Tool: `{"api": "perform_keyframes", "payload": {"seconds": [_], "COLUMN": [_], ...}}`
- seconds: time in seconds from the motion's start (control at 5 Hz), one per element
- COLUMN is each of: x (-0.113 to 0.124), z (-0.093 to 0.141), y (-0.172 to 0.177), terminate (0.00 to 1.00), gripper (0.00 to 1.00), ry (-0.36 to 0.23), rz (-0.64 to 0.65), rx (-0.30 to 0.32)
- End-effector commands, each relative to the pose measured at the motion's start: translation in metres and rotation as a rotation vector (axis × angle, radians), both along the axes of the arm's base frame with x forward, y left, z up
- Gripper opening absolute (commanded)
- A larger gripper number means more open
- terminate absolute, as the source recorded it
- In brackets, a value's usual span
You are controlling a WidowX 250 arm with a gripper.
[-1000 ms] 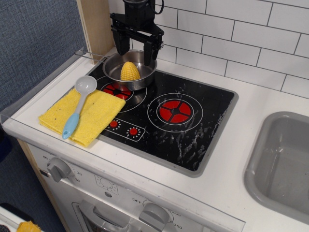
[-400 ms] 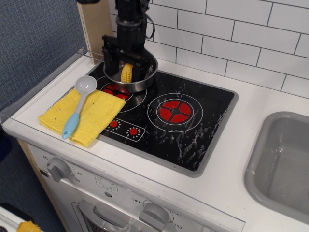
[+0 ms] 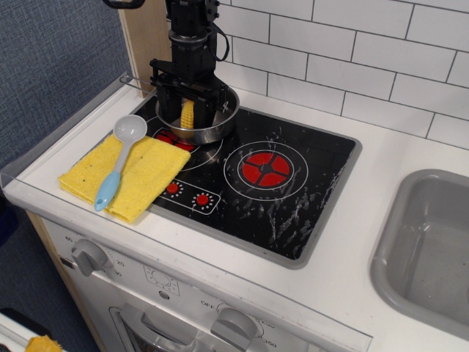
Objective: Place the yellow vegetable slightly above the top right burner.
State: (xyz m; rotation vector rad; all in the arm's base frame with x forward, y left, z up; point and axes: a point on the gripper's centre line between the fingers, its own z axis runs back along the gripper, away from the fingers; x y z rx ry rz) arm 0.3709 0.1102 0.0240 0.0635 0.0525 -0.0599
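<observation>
Since a second ago our claw (image 3: 187, 111) has dropped into the steel pot (image 3: 213, 130); fingers flank the yellow vegetable (image 3: 187, 114) there, grip unconfirmed; top right burner (image 3: 265, 169) awaits.

You get bright, even light from above, sharp focus all over, soft short shadows, white shine streaks on the glossy black stove top (image 3: 293, 198), gleam on the round steel pot (image 3: 212, 126).
</observation>
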Motion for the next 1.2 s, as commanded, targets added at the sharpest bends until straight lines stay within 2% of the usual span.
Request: {"api": "perform_keyframes", "payload": {"seconds": [0.0,0.2,0.4,0.8,1.0], "x": [0.02,0.009,0.002,0.003,0.009], "z": [0.095,0.118,0.109,0.056,0.038], "y": [-0.005,-0.046,-0.083,-0.087,-0.086], "terminate": [0.0,0.0,0.0,0.0,0.0], "gripper": [0.0,0.0,0.0,0.0,0.0], "ry": [-0.286,-0.321,-0.293,-0.215,-0.202], "rz": [0.007,-0.128,-0.227,-0.23,-0.224], "rx": [-0.055,-0.139,-0.165,-0.079,-0.051]}}
